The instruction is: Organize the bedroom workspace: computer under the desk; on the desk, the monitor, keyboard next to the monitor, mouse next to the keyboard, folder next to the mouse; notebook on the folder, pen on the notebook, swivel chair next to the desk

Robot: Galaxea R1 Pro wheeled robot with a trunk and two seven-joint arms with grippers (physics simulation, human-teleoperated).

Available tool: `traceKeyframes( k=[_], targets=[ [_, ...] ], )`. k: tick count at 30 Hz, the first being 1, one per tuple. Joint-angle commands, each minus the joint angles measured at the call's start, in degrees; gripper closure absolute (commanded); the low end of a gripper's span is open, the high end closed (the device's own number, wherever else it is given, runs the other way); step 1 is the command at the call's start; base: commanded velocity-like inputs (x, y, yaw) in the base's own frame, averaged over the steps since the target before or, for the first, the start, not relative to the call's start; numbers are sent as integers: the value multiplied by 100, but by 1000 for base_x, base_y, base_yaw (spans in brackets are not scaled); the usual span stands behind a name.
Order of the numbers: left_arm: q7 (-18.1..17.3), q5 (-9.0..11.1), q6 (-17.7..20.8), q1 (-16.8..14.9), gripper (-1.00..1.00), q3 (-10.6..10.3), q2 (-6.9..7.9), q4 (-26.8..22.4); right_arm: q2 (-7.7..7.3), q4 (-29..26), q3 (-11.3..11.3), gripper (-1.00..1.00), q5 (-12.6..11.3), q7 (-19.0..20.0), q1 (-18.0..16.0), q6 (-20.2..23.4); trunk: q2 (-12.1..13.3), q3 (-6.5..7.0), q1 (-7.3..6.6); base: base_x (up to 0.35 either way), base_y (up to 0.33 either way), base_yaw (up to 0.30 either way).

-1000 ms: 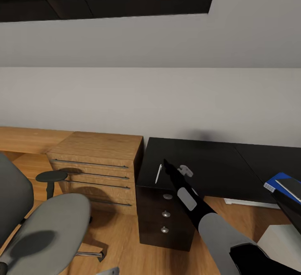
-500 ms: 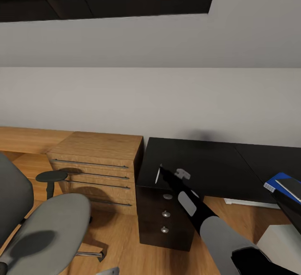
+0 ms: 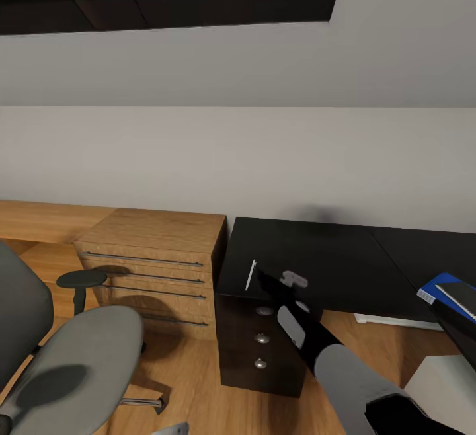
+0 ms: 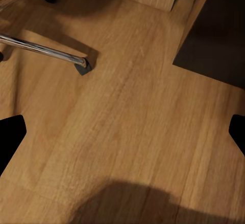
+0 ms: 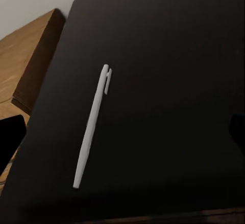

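Note:
A slim white pen [image 3: 250,275] [image 5: 94,127] lies flat on the black desk [image 3: 324,253], near its left front corner. My right gripper [image 3: 261,278] hovers just to the right of it. In the right wrist view the gripper [image 5: 122,132] is open, its dark fingertips [image 5: 11,136] spread wide at both edges, with the pen between them and untouched. The blue folder [image 3: 441,287] lies at the desk's right end with the dark notebook [image 3: 463,297] on top. The grey swivel chair [image 3: 63,355] stands at the lower left. My left gripper [image 4: 122,132] is open over the wood floor.
A wooden chest [image 3: 158,256] with bar handles stands against the desk's left side. Black drawers [image 3: 261,339] with round knobs sit under the desk corner. A pale boxy case [image 3: 441,382] is at the lower right. The chair's chrome leg [image 4: 43,50] crosses the floor.
My right gripper has drawn back toward the desk's front edge, ending up beside the pen. The pen, chair and folder have not moved.

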Motion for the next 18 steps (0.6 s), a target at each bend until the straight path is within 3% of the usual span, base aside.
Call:
traceKeyframes(
  k=[1,6,12,18],
  targets=[
    [38,60,-36,-6,-100,-42,5,2,-2,-32,163,-100,62,-260,-4,-22,-3,-6,0,0,0,0],
    [39,61,-36,-6,-100,-42,5,2,17,-293,771,-100,578,-1368,-3,125,-3,-6,0,0,0,0],
    [38,65,-36,-6,-100,-41,5,2,51,-611,1303,-100,828,-2541,-2,466,-3,-6,0,0,0,0],
    [36,61,-36,-6,-100,-41,5,2,59,-690,1440,-100,888,-2850,-2,566,-3,-6,0,0,0,0]
  ],
)
